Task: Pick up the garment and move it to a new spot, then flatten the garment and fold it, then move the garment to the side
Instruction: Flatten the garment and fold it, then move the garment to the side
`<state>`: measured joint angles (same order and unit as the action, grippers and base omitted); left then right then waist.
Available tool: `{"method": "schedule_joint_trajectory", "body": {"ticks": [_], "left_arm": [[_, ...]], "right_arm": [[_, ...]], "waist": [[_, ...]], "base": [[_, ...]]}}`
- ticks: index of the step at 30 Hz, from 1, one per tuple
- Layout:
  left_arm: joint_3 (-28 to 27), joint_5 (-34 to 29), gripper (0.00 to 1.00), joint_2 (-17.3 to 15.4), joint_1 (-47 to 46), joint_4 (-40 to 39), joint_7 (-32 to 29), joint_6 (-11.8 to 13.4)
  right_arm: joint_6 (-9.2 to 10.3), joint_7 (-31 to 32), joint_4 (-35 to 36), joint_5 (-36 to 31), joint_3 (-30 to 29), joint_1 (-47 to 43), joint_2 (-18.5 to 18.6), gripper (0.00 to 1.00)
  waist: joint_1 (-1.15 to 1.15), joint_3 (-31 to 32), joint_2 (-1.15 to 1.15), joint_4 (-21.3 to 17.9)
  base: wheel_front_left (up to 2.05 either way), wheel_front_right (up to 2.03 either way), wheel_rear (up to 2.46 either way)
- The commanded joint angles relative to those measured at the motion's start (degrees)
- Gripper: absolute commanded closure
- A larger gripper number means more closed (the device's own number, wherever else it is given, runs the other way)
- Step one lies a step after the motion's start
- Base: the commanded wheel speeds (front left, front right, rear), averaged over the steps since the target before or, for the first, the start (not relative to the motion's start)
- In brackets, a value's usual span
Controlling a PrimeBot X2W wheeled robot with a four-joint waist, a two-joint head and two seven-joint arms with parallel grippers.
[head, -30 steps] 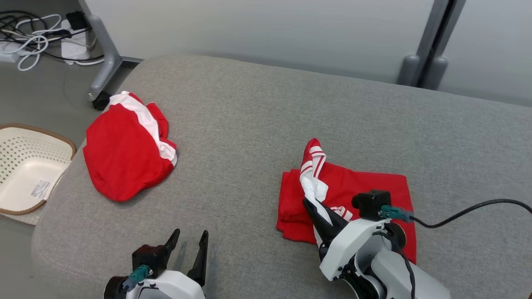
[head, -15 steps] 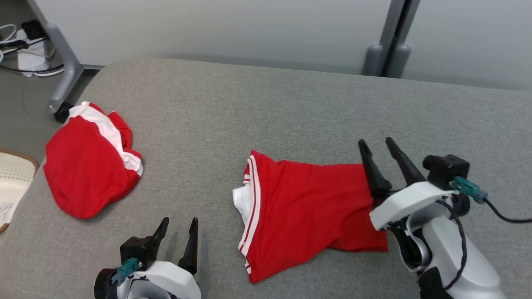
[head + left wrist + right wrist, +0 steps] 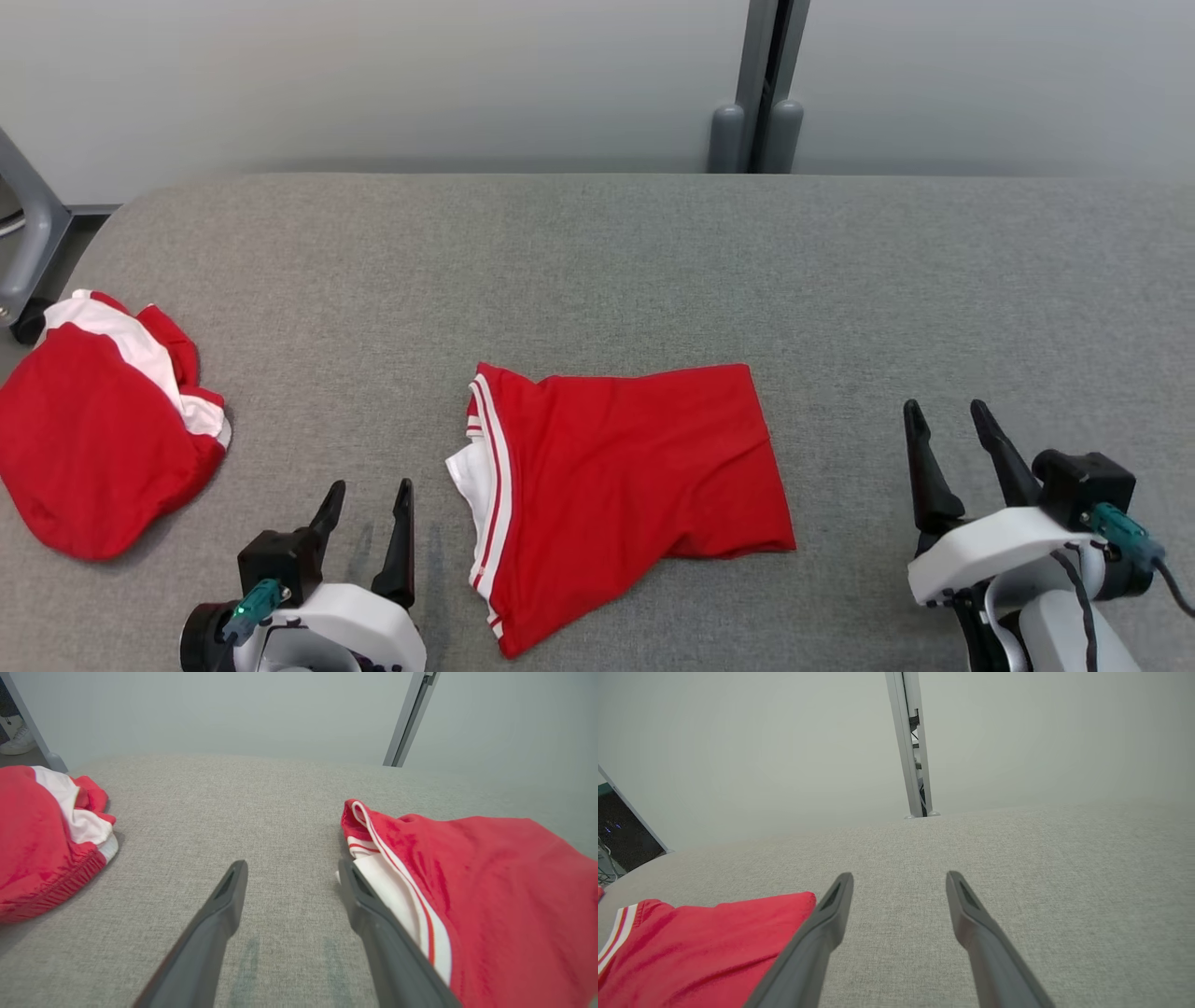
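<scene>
— Two red garments on the grey cushion (image 3: 597, 243). Which is ours?
— I judge the middle garment (image 3: 635, 476), lying fairly flat between the grippers. The crumpled heap (image 3: 84, 448) sits well to the left. Moving looks done and flattening nearly so; folding and setting aside remain.
— And the grippers?
— The left gripper (image 3: 371, 485) and right gripper (image 3: 945, 408) both gape wide, holding nothing.
— Do the wrist views add anything?
— The left wrist view shows the white waistband lining (image 3: 397, 900) just beside one finger. The right wrist view shows a plain hem corner (image 3: 784, 910).
</scene>
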<state>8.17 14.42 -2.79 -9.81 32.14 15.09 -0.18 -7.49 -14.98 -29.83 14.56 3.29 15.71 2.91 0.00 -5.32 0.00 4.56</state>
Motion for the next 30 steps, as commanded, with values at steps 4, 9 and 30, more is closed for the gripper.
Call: {"method": "schedule_joint_trajectory", "body": {"ticks": [4, 9, 30], "left_arm": [[-1.18, -0.89, 0.0, -0.23, 1.57, -0.44, 0.08, -0.26], [-2.62, -1.85, 0.0, -0.26, 4.46, -0.61, 0.08, -0.5], [-3.82, -2.63, 0.0, -0.24, 9.02, -3.67, 0.08, -0.54]], "right_arm": [[0.0, -0.27, 0.13, 0.51, 0.7, -2.49, 0.15, 0.0], [0.0, -0.28, -0.65, -0.73, 2.11, -4.95, 0.14, 0.0], [0.0, -0.28, -0.76, -0.85, 4.54, -8.28, 0.16, 0.0]], "waist": [[0.0, 1.6, 0.0, -1.58], [0.0, 4.54, 0.0, -3.04], [0.0, 6.21, 0.0, -2.9]], "base": [[0.0, 0.0, 0.0], [0.0, 0.0, 0.0], [0.0, 0.0, 0.0]]}}
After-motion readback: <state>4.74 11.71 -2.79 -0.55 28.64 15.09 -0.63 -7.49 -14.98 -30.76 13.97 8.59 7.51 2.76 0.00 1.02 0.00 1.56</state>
